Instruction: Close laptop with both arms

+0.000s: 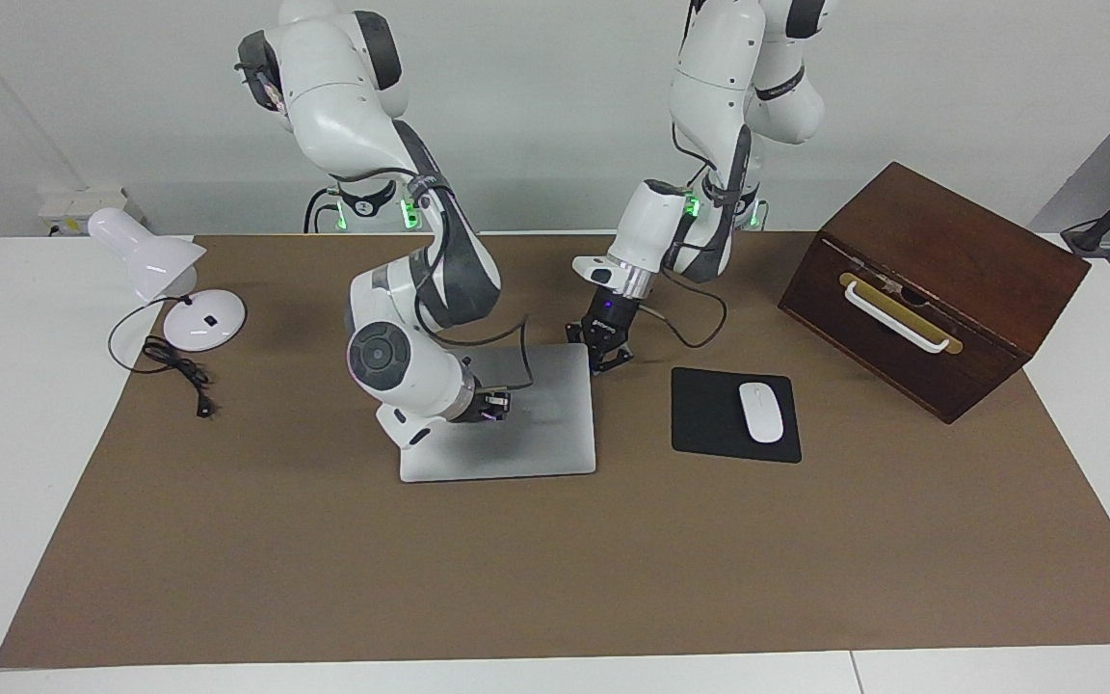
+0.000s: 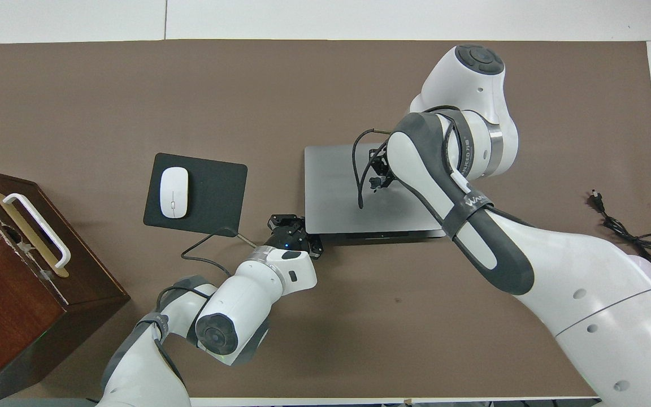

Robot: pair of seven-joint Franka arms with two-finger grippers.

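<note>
The silver-grey laptop (image 1: 555, 424) lies at the middle of the brown mat with its lid down flat or almost flat; a dark strip shows along its edge nearest the robots in the overhead view (image 2: 331, 192). My right gripper (image 1: 495, 402) is low over the lid, about at its middle, and also shows in the overhead view (image 2: 379, 175); I cannot tell whether it touches. My left gripper (image 1: 606, 355) is at the laptop's corner nearest the robots, toward the left arm's end, seen from above beside that corner (image 2: 294, 229).
A black mouse pad (image 1: 709, 419) with a white mouse (image 1: 761, 412) lies beside the laptop toward the left arm's end. A brown wooden box (image 1: 931, 284) with a white handle stands past it. A white desk lamp (image 1: 155, 265) and its cable lie at the right arm's end.
</note>
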